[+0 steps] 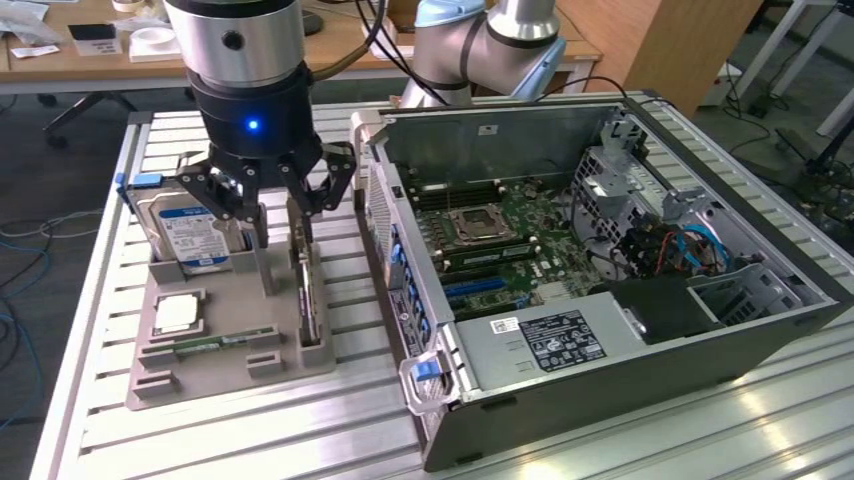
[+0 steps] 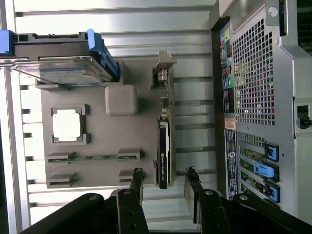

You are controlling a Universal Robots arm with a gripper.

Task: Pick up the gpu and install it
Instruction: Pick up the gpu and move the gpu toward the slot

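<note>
Here's what we'd worry about, big stuff first. The PC case [image 1: 601,390] lies open just beside the grey tray [image 1: 227,350]. With the gripper spread this wide and that close, we think its outer linkage could clip the case's edge on the way down. Nothing seems to pin the tray down, so a snug slot might drag it up along with the card.

The gpu [image 2: 164,151] stands on edge in the tray's slot on the case side, thin and tall. The gripper [image 1: 280,235] hangs right above it, spread wide and holding nothing, with one finger on each side of the card in the wrist view. If it closes off-centre, we'd expect the card to tilt or slip, or the pads to bite the cooler instead of the board.

Room-wise it's an office, with wooden desks [image 1: 80,60] behind and cables [image 1: 27,250] on the floor. The table [image 1: 334,430] is shiny ribbed aluminium slats, probably slippery. A hard drive [image 1: 187,230], a CPU [image 1: 176,313] and a memory stick [image 1: 214,343] share the tray.
</note>
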